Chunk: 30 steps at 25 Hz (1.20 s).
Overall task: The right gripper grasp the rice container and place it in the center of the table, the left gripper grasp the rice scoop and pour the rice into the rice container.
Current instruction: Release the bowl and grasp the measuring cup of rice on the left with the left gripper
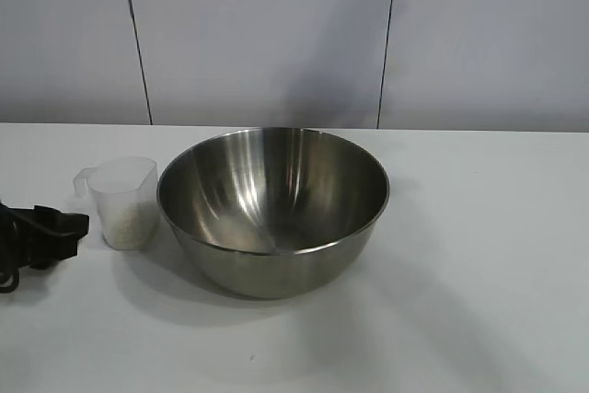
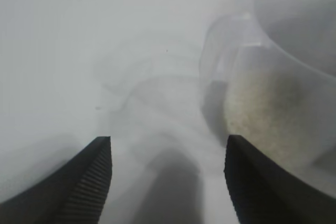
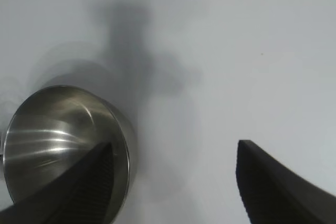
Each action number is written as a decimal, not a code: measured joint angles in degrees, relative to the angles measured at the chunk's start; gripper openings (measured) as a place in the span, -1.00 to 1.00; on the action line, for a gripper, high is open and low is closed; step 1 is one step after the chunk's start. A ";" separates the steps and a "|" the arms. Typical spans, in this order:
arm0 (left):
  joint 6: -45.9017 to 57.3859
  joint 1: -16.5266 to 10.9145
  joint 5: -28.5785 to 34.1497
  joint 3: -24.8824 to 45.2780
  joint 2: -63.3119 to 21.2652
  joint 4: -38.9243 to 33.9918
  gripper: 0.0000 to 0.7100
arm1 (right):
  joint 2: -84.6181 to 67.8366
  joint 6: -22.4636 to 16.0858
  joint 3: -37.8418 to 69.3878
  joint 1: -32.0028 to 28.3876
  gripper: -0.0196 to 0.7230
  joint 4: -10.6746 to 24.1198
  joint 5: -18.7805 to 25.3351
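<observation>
Right now the large round shiny stainless-steel bowl (image 1: pixel 273 210) sits upright about mid-counter on the plain white counter (image 1: pixel 479 255), its wide mouth open and nothing inside it. Just beside it, toward the left arm's side, stands the small translucent plastic measuring cup (image 1: pixel 123 201), almost touching the bowl's wall, its little handle turned away from the bowl. A low heap of white rice grains (image 1: pixel 127 224) fills the bottom of the cup. The black left gripper (image 2: pixel 168 182) moves low at the counter's edge near the cup, its fingers (image 2: pixel 86 187) spread wide and holding nothing; the cup sits just ahead of one of them. The black right gripper (image 3: pixel 173 182) hangs high above the counter, fingers (image 3: pixel 273 182) wide apart and empty, with the bowl below and to one side
</observation>
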<state>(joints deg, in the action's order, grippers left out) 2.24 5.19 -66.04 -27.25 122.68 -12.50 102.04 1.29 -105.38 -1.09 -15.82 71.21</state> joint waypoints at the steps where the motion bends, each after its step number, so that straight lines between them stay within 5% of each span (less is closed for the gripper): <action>1: 0.00 0.00 0.00 -0.29 0.00 0.00 0.28 | 0.00 0.00 0.00 0.00 0.30 0.00 0.00; 17: -0.07 0.00 0.05 -4.19 0.42 -0.17 0.25 | 0.00 0.00 0.00 0.00 0.30 -1.38 0.00; 30: 1.76 0.00 0.05 -5.09 0.50 -4.58 -0.84 | 0.00 0.00 0.00 0.00 0.30 -1.52 0.00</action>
<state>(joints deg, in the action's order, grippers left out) 4.00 5.19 -66.00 -32.34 123.18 -17.08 102.04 1.29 -105.38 -1.09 -17.34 71.21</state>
